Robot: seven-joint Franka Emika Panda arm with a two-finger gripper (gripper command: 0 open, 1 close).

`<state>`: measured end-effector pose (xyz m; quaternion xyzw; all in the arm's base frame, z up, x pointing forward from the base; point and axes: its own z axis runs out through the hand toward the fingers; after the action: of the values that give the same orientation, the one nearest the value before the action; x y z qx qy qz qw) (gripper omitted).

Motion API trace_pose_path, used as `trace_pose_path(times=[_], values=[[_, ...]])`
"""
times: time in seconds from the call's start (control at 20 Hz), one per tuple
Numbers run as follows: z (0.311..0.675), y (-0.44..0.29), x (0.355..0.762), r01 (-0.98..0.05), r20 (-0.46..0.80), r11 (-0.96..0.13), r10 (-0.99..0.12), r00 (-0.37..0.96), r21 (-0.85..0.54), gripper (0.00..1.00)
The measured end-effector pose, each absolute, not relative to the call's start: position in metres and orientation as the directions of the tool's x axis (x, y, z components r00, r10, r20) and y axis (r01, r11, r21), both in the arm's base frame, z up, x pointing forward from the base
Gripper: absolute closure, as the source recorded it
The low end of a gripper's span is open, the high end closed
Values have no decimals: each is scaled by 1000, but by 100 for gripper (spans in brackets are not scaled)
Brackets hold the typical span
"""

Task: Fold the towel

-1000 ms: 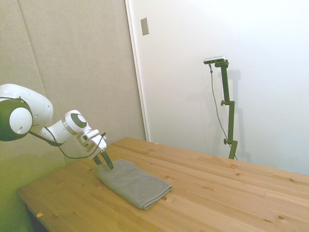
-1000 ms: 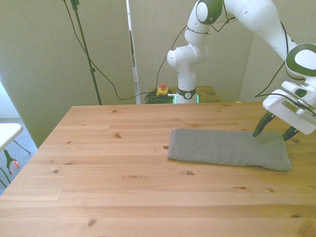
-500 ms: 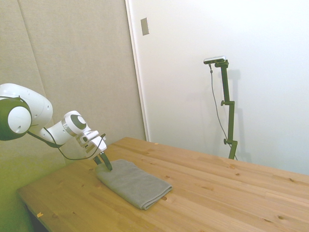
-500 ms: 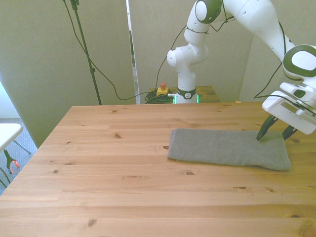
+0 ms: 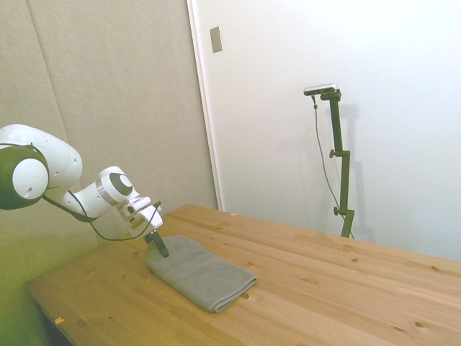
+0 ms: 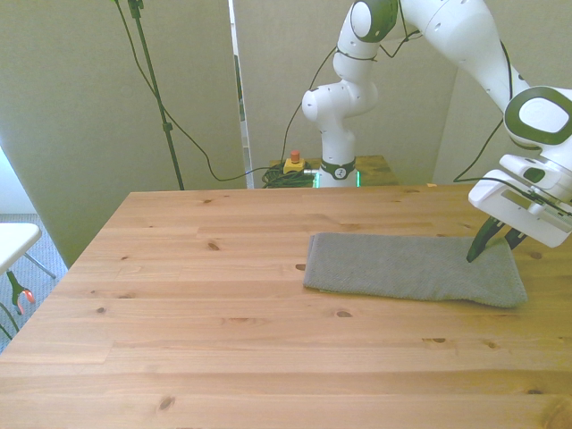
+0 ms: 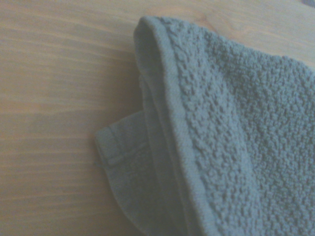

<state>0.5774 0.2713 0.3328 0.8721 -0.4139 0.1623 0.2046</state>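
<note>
Grey towel (image 6: 411, 268), one, wooden table (image 6: 223, 340), one gripper (image 6: 493, 243) pinching its end

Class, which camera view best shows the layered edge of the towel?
The wrist view: the towel fills its right part, showing hemmed layers and weave. The side view and front view show only its whole folded shape.

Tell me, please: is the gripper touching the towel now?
Touching. In the front view the gripper has its dark fingertips down on the towel at the end on the front view's right. In the side view the tips also meet that end, with no gap.
</note>
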Motion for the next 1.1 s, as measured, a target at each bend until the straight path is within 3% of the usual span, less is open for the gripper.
trace_pose_path(times=[0.3, 0.8, 1.1], values=[[355, 257, 556, -778, 386, -602, -685, 618, 178, 100], [451, 162, 542, -794, 288, -606, -752, 593, 53, 100], [464, 115, 538, -814, 241, -581, -788, 567, 19, 100]])
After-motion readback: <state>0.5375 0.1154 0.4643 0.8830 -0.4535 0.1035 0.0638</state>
